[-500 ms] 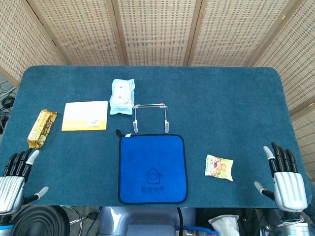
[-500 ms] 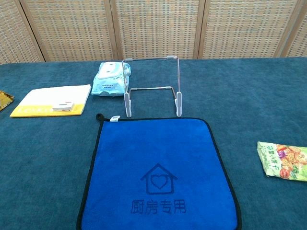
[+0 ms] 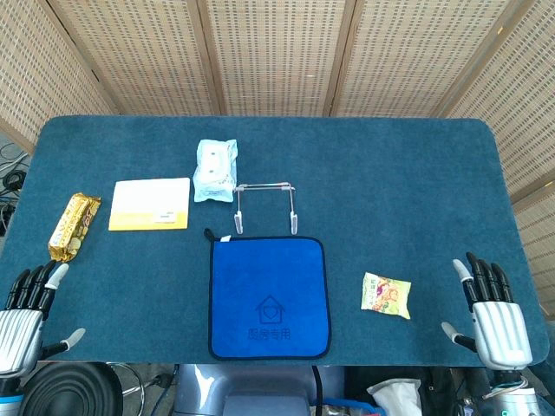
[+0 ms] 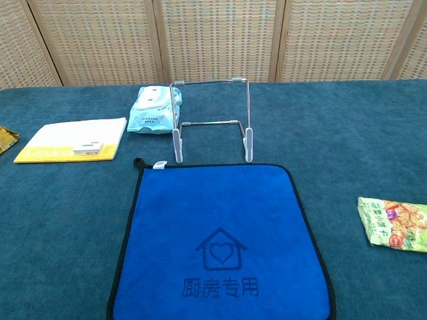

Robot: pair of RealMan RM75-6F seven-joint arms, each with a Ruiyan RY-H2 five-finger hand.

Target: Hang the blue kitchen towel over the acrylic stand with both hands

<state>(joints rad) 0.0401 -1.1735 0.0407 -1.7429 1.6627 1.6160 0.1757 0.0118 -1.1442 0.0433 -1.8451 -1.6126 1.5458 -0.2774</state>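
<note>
The blue kitchen towel (image 3: pixel 269 297) lies flat at the table's near edge, with a house print and a black border; it fills the lower chest view (image 4: pixel 219 240). Just behind it stands the clear acrylic stand (image 3: pixel 264 208), upright (image 4: pixel 212 120), bare. My left hand (image 3: pixel 26 314) hovers at the near left corner, fingers spread, holding nothing. At the near right corner my right hand (image 3: pixel 494 316) is likewise open and empty. Neither hand shows in the chest view.
A pack of wipes (image 3: pixel 215 170) sits left of the stand, a yellow-and-white booklet (image 3: pixel 150 204) further left, a gold snack bar (image 3: pixel 74 226) near the left edge. A green snack packet (image 3: pixel 385 295) lies right of the towel. Wicker screens stand behind the table.
My right hand has shifted slightly left and forward over the near right edge. The left hand and the towel have not moved.
</note>
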